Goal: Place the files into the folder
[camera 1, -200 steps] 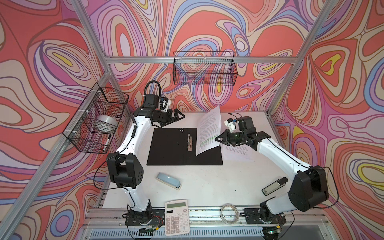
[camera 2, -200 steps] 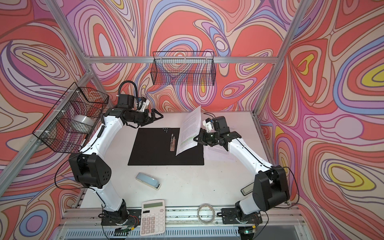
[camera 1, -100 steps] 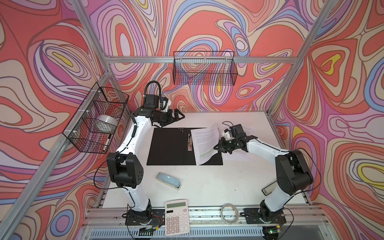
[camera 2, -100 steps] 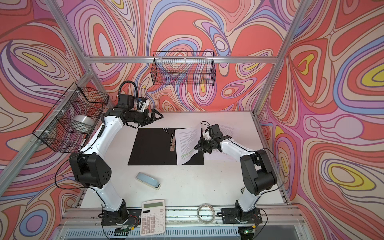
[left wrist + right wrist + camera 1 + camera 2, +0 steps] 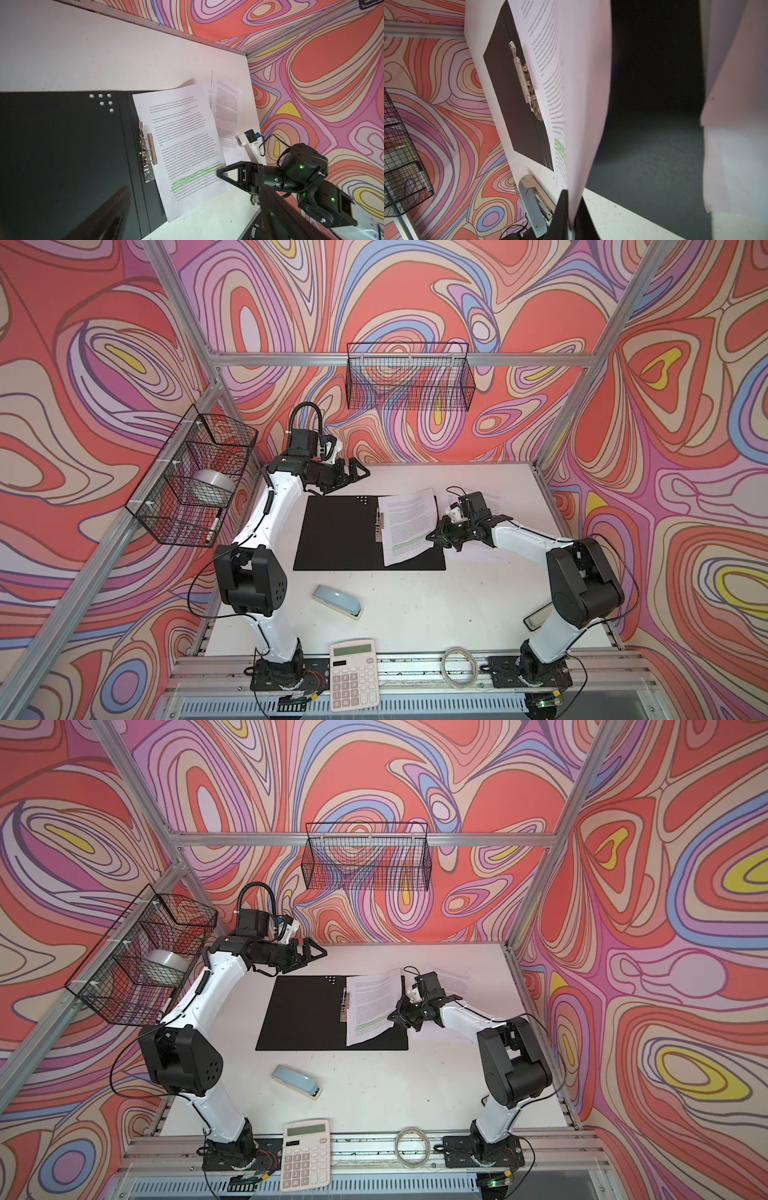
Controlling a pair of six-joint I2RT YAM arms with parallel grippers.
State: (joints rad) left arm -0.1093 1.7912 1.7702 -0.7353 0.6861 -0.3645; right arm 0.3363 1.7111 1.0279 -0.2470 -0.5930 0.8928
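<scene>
The folder (image 5: 336,535) (image 5: 303,1015) lies open on the table, black inside up, with a metal clip (image 5: 378,526) along its spine. One sheet of the files (image 5: 405,526) (image 5: 370,1006), printed white paper with green highlighted lines, slants over the folder's right half. My right gripper (image 5: 430,538) (image 5: 571,209) is shut on that sheet's right edge. More of the files (image 5: 496,499) (image 5: 226,104) lie flat on the table behind the right arm. My left gripper (image 5: 359,470) (image 5: 318,950) hovers open and empty past the folder's far edge.
A grey stapler (image 5: 336,601) lies in front of the folder. A white calculator (image 5: 354,674) and a cable coil (image 5: 457,662) sit at the front edge. A dark flat object (image 5: 536,618) lies by the right arm's base. Wire baskets (image 5: 195,477) (image 5: 409,381) hang on the walls.
The right gripper has swung the sheet down from nearly upright to almost flat over the folder's right half, moving lower. The left arm has not moved.
</scene>
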